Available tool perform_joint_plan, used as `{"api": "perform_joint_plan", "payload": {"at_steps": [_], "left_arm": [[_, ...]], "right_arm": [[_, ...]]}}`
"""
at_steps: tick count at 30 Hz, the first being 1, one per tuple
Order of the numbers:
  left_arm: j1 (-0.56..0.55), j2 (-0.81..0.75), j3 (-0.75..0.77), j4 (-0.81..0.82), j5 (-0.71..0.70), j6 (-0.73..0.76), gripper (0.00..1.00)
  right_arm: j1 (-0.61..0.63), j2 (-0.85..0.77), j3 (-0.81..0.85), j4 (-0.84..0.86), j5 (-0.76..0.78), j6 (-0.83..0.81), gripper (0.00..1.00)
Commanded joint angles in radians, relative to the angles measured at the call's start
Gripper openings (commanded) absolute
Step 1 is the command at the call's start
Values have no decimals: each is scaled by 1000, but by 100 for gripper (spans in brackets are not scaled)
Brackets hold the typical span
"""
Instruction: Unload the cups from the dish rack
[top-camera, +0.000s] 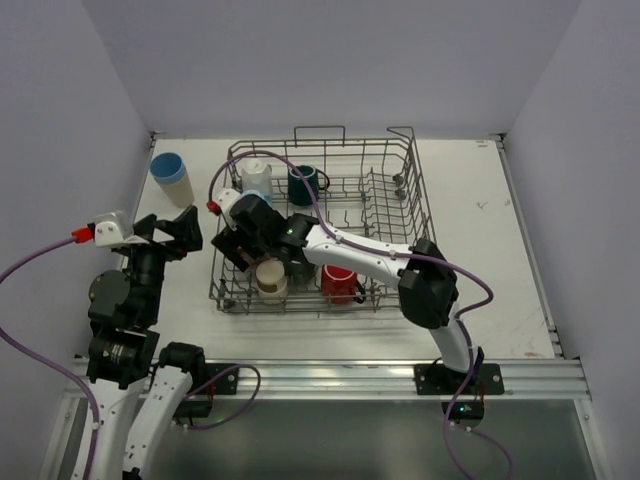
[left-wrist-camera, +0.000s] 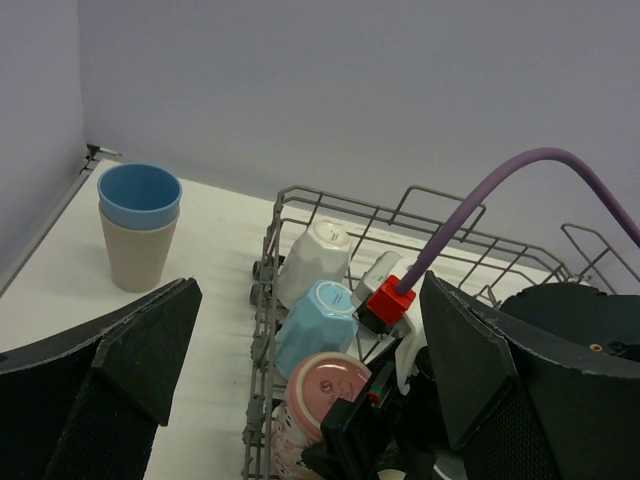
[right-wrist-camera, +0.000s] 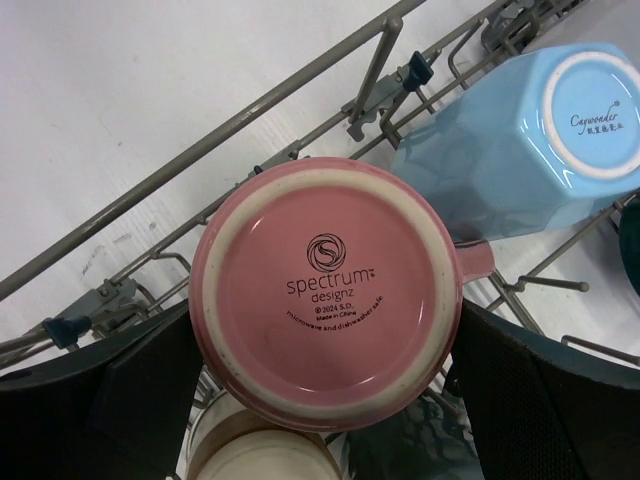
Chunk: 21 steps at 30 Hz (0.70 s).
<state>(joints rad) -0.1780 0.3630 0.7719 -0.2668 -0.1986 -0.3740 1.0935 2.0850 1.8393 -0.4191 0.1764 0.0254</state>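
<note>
**Operator:** In the overhead view, what room was there?
**Instructor:** The dish rack (top-camera: 424, 215) sat mid-table. There was broad bare table (top-camera: 500, 260) to its right and a narrower strip to its left. On that strip a blue cup (top-camera: 167, 165) stood nested in a beige cup (top-camera: 180, 190) near the far corner. Your left gripper (top-camera: 186, 232) hovered just outside the rack's left rim. Your right gripper (top-camera: 243, 252) reached into the rack's near-left corner.

**Operator:** And the left wrist view?
**Instructor:** Your left jaws stood wide apart and held nothing. Beyond them a white cup (left-wrist-camera: 315, 255), a light blue cup (left-wrist-camera: 318, 325) and a pink mug (left-wrist-camera: 325, 390) lined the rack's left rim, bases turned upward.

**Operator:** And the right wrist view?
**Instructor:** Your right gripper was spread wide, its fingers (right-wrist-camera: 110, 390) flanking the pink mug. You could not tell whether they touched it. The mug stood inverted with its base toward the camera, its long axis along the line of sight and its handle to the picture's right.
</note>
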Motion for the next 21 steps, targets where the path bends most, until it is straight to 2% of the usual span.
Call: {"api": "perform_joint_plan", "payload": {"at_steps": [1,7,18,21], "left_arm": [[-12,11,-6,54,-6,21,100],[-14,17,-8,58,7,20,100],[-14,24,-16,60,22,14,100],[-14,28,-17,63,27,10,100]], "right_arm": [[5,50,74,37,-44,-15,99],[3,66,64,101,-69,45,99],[-3,-32,-123,350,9,186,99],[-1,-74,-202,434,51,215,91]]}}
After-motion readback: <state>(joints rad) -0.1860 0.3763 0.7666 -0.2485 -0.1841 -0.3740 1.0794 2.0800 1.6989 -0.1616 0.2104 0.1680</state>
